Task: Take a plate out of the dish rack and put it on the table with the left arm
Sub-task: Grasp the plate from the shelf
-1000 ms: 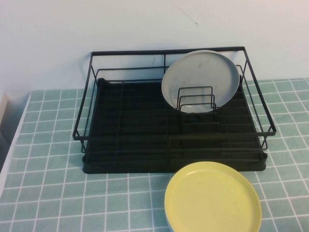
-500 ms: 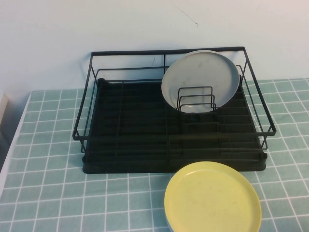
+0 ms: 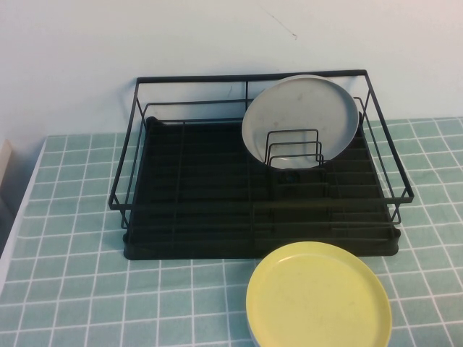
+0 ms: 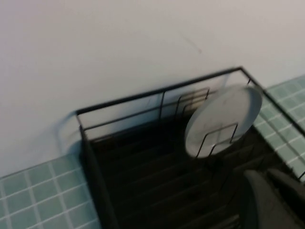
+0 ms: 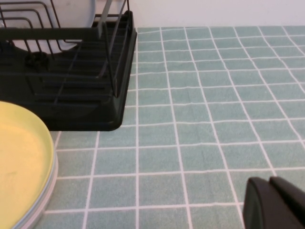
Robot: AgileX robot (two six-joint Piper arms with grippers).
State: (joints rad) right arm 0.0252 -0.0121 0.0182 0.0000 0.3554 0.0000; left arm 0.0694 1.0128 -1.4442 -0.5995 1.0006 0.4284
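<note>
The light grey-white plate (image 3: 300, 119) stands on edge against the upright dividers at the back right of the black wire dish rack (image 3: 188, 195). The rack stands on the teal tiled table (image 3: 72, 289). Neither arm shows in the high view. In the left wrist view my left gripper (image 4: 267, 174) is shut and empty, above the rack (image 4: 143, 176) and short of the plate (image 4: 224, 119). In the right wrist view my right gripper (image 5: 269, 180) is shut and empty, low over bare tiles (image 5: 214, 95) to the right of the rack (image 5: 71, 95).
A yellow plate (image 3: 318, 296) lies flat on the table in front of the rack's right half, and also shows in the right wrist view (image 5: 19, 162). A pale wall runs behind the rack. The table's left edge is at the far left.
</note>
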